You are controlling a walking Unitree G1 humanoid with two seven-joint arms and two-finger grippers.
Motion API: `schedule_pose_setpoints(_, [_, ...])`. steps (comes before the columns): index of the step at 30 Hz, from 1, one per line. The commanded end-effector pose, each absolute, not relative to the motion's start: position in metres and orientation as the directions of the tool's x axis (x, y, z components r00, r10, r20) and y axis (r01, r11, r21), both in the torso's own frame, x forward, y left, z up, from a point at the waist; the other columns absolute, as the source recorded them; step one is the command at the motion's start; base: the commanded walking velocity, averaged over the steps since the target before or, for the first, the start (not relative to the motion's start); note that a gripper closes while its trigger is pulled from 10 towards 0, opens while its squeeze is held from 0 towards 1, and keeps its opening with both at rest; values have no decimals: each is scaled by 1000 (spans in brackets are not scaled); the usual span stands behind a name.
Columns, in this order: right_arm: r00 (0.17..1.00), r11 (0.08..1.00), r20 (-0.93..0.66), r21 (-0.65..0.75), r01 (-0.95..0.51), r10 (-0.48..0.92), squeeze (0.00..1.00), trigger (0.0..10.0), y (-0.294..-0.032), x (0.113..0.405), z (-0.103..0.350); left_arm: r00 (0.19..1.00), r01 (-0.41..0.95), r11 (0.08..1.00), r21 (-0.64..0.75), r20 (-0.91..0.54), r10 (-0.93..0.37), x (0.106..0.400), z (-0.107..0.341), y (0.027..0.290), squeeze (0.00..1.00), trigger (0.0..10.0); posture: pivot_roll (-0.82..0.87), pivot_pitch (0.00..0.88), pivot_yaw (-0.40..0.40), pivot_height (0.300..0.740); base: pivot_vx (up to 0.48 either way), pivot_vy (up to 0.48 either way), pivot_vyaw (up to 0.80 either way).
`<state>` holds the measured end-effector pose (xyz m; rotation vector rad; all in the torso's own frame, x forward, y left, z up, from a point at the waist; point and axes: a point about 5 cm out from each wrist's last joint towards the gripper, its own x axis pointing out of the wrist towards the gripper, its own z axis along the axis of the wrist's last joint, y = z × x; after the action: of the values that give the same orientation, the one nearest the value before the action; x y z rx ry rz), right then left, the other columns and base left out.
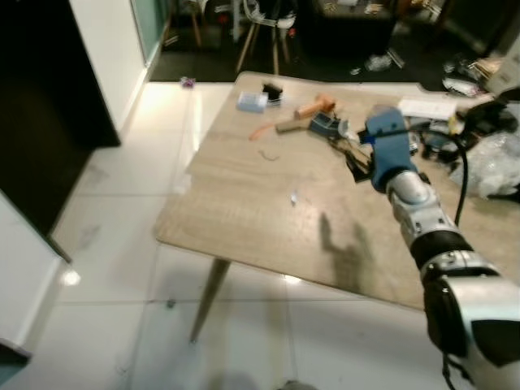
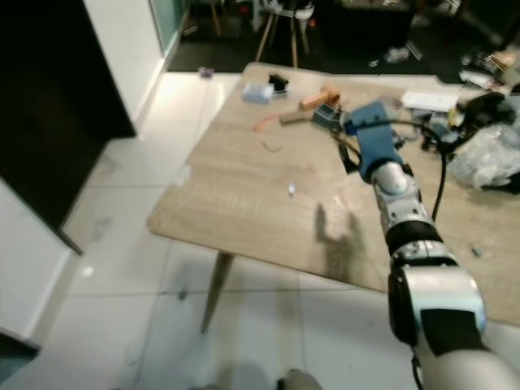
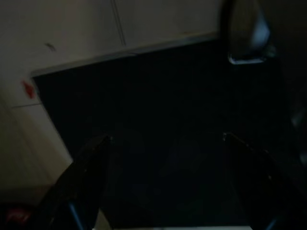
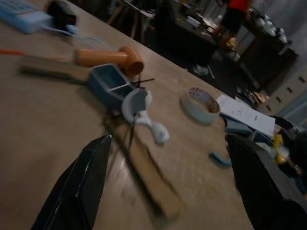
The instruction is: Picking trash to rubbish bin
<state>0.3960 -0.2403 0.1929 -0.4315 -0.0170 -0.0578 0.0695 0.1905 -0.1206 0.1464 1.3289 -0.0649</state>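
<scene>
Small litter lies at the far side of the wooden table (image 1: 244,203): a white plastic piece (image 4: 141,112), a little blue box (image 4: 109,84), an orange handle (image 4: 108,57), a wooden strip (image 4: 144,172) and a tape roll (image 4: 200,103). My right gripper (image 1: 355,161) reaches over the table just short of this pile, open and holding nothing. In its wrist view the right gripper (image 4: 165,143) has the white piece and the strip straight ahead of it. A tiny scrap (image 1: 293,197) lies mid-table. My left gripper (image 3: 165,141) hangs open in the dark.
A light blue box (image 1: 252,101) and a black item (image 1: 272,91) sit at the table's far edge. Papers (image 1: 426,107), cables and a clear plastic bag (image 1: 496,162) crowd the right side. A chair (image 1: 264,32) stands behind. White tiles and a dark doorway lie left.
</scene>
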Motion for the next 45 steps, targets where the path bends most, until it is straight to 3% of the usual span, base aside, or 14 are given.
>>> schedule_pose_setpoints(1, [997, 903, -3, -424, 74, -83, 0, 10000, -242, 395, 185, 351, 136, 990, 42, -936, -8, 98, -115, 178, 0, 10000, -42, 45, 7, 740, 0, 0, 0])
schedule_pose_setpoints(11, [991, 891, -1, -438, 117, -131, 0, 10000, -251, 392, 184, 337, 142, 989, 28, -941, -21, 93, -117, 177, 0, 10000, -40, 61, 9, 740, 0, -185, 0])
schedule_pose_setpoints(20, [986, 829, -46, -548, 111, -162, 0, 10000, -258, 388, 175, 334, 124, 991, 42, -943, -1, 89, -117, 179, 0, 10000, -35, 81, 7, 740, 0, -104, 0])
schedule_pose_setpoints(33, [974, 846, -99, -517, 126, -206, 0, 10000, -271, 379, 159, 297, 127, 991, 47, -955, 7, 69, -120, 185, 0, 10000, -19, 130, 31, 740, 0, 0, 0])
schedule_pose_setpoints(34, [973, 849, -109, -515, 121, -205, 286, 10000, -272, 378, 156, 296, 128, 991, 47, -955, 7, 68, -120, 186, 0, 10000, -17, 132, 32, 740, 0, 0, 0])
schedule_pose_setpoints(35, [973, 849, -109, -515, 121, -205, 286, 10000, -272, 378, 156, 296, 128, 991, 47, -955, 7, 68, -120, 186, 0, 10000, -17, 132, 32, 740, 0, 0, 0])
schedule_pose_setpoints(36, [974, 864, -134, -494, 94, -183, 1000, 10000, -270, 376, 152, 292, 129, 990, 49, -956, 10, 66, -120, 187, 0, 10000, -12, 141, 39, 740, 0, 0, 0])
schedule_pose_setpoints(39, [969, 863, -147, -496, 101, -198, 1000, 10000, -273, 373, 146, 287, 130, 990, 54, -958, 15, 62, -121, 191, 0, 10000, -6, 156, 53, 740, 0, 0, 0])
schedule_pose_setpoints(40, [964, 859, -147, -498, 120, -220, 929, 10000, -276, 371, 144, 285, 131, 990, 56, -958, 17, 60, -121, 192, 0, 10000, -5, 159, 58, 740, 0, 0, 0])
schedule_pose_setpoints(41, [960, 855, -142, -499, 141, -241, 400, 10000, -280, 369, 143, 284, 134, 989, 58, -959, 18, 58, -120, 194, 0, 10000, -5, 163, 62, 740, 0, 0, 0])
schedule_pose_setpoints(42, [960, 855, -142, -499, 141, -241, 400, 10000, -280, 369, 143, 284, 134, 989, 58, -959, 18, 58, -120, 194, 0, 10000, -5, 163, 62, 740, 0, 0, 0])
schedule_pose_setpoints(43, [958, 857, -136, -491, 156, -252, 0, 10000, -283, 368, 143, 283, 137, 989, 60, -959, 19, 57, -120, 195, 0, 10000, -6, 168, 67, 740, 0, 0, 0])
schedule_pose_setpoints(45, [958, 861, -131, -482, 164, -256, 0, 10000, -285, 367, 143, 282, 139, 988, 60, -959, 19, 57, -120, 196, 0, 10000, -7, 169, 70, 740, 0, 0, 0])
